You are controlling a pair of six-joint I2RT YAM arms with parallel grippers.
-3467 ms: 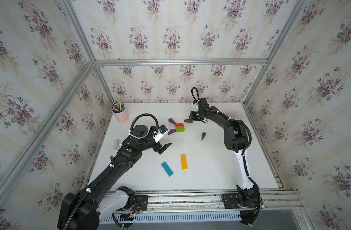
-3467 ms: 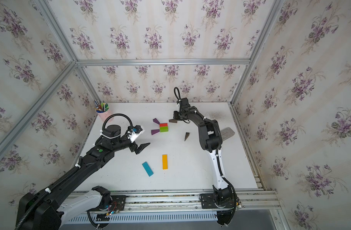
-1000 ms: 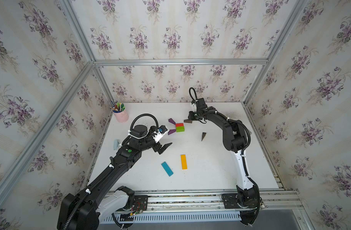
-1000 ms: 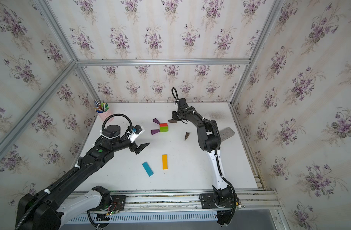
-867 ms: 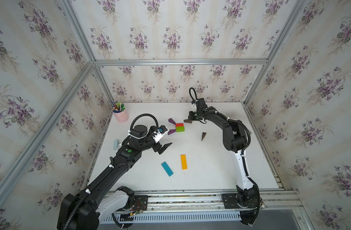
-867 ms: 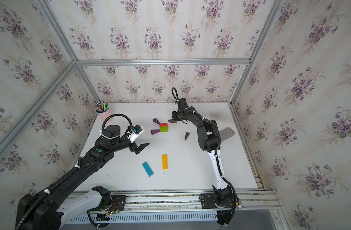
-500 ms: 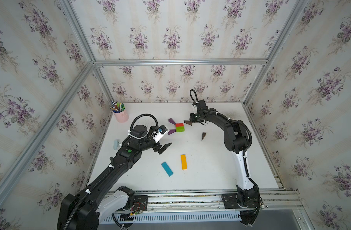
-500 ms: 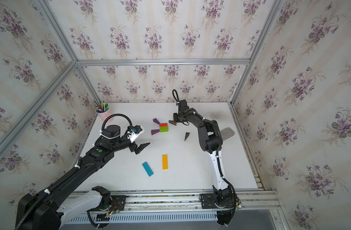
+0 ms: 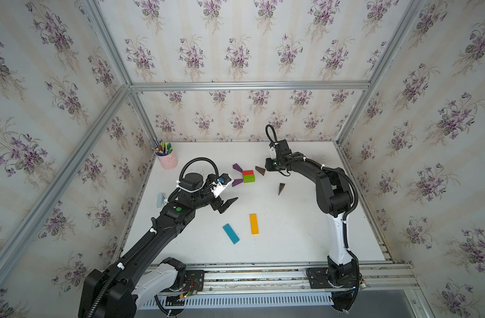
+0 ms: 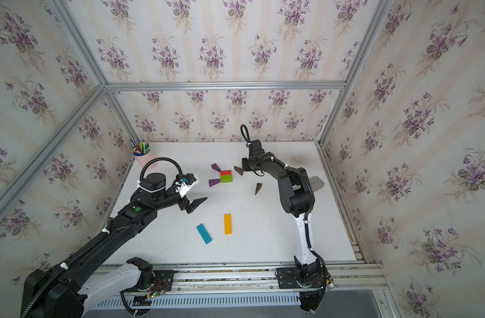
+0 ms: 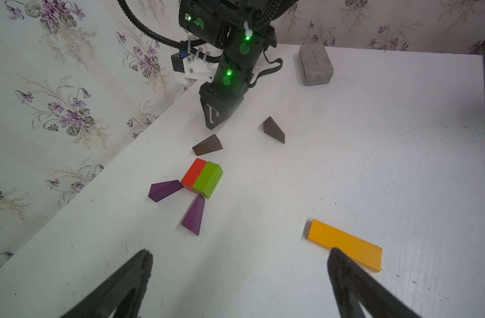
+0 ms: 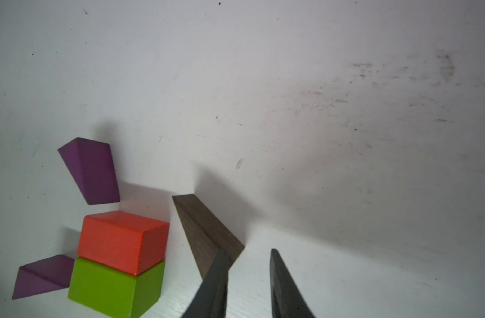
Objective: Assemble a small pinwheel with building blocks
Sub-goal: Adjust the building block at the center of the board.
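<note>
The red block (image 9: 248, 173) and green block (image 9: 248, 179) lie side by side at the table's middle back, with two purple wedges (image 9: 237, 167) (image 9: 237, 182) at their left corners. A brown wedge (image 12: 205, 228) lies just right of the red block. My right gripper (image 12: 247, 250) is shut to a narrow, empty gap, and one finger's outer side is against that wedge. A second brown wedge (image 9: 281, 188) lies apart to the right. The orange bar (image 9: 253, 223) and blue bar (image 9: 231, 233) lie nearer the front. My left gripper (image 11: 240, 252) hovers wide open and empty left of the orange bar.
A pink cup of pens (image 9: 168, 161) stands at the back left corner. A grey eraser (image 11: 315, 64) lies near the right wall behind the right arm. A pale blue object (image 9: 160, 199) sits at the left edge. Papered walls close three sides.
My right gripper has shifted slightly beside the brown wedge, which has turned, its right end now nearer the front. The left arm and the other blocks are as before.
</note>
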